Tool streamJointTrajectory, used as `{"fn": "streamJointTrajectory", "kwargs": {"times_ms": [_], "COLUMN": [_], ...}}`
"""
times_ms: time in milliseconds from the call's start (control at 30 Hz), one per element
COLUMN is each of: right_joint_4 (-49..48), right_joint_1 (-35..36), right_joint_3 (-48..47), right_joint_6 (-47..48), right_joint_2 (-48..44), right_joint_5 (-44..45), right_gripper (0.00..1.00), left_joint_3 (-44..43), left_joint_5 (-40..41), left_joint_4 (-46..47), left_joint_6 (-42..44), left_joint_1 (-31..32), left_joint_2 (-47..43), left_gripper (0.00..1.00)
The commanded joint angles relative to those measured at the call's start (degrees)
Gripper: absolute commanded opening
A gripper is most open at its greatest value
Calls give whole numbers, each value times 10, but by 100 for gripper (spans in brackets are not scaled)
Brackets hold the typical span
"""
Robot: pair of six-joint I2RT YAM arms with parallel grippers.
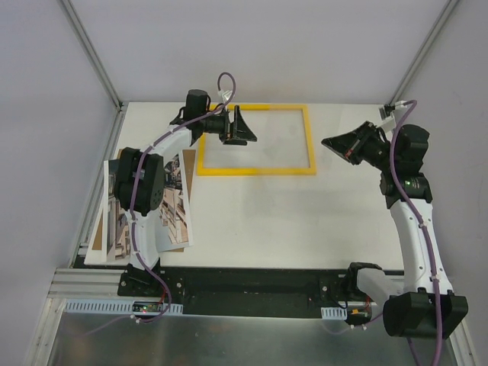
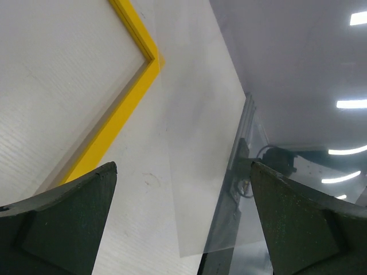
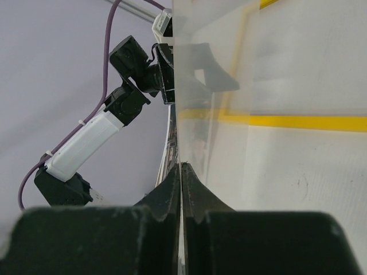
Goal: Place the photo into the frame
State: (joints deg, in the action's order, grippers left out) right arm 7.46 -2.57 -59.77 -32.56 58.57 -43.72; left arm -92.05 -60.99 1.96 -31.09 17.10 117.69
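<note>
1. The white counter (image 1: 267, 221) carries everything, with the two arms reaching over it from the near edge
2. The frame (image 1: 255, 171) lies flat at the far middle of the counter, yellow side up, with bare counter showing inside it
3. A clear sheet (image 3: 275, 69) stands on edge in the right wrist view, and the yellow rail of the frame shows through it. The left wrist view shows it raised off the counter, beside a corner of the frame
4. The photo (image 1: 174, 213) lies picture-side up at the left edge of the counter, well apart from the frame and partly hidden under the left arm
5. A brown board (image 1: 97, 232) peeks out from under the photo along its left side
6. The left gripper (image 1: 245, 128) hangs over the middle of the frame, fingers spread wide and grasping nothing
7. The right gripper (image 1: 326, 142) sits just right of the frame, clenched on the near edge of the clear sheet
</note>
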Motion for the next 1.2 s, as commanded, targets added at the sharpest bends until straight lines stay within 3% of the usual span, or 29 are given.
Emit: {"fn": "streamJointTrajectory", "kwargs": {"times_ms": [0,200,333,533,667,1167], "right_joint_4": [-10,-10,-10,-18,-17,-72], "right_joint_1": [15,25,39,47,47,-11], "right_joint_3": [-34,-56,-66,-76,-89,-78], "right_joint_6": [-19,-30,-35,-36,-35,-52], "right_joint_2": [-10,-6,-3,7,19,52], "right_joint_5": [-15,-14,-15,-19,-27,-87], "right_gripper": [1,1,1,0,1,1], "left_joint_3": [34,49,80,103,129,195], "left_joint_5": [-76,-88,-111,-132,-142,-142], "left_joint_4": [164,190,299,360,450,692], "left_joint_6": [-77,-91,-156,-198,-265,-454], "left_joint_1": [-4,-8,-11,-11,-11,-13], "left_joint_2": [-4,7,1,-7,-18,-64], "left_gripper": [99,99,99,99,99,72]}}
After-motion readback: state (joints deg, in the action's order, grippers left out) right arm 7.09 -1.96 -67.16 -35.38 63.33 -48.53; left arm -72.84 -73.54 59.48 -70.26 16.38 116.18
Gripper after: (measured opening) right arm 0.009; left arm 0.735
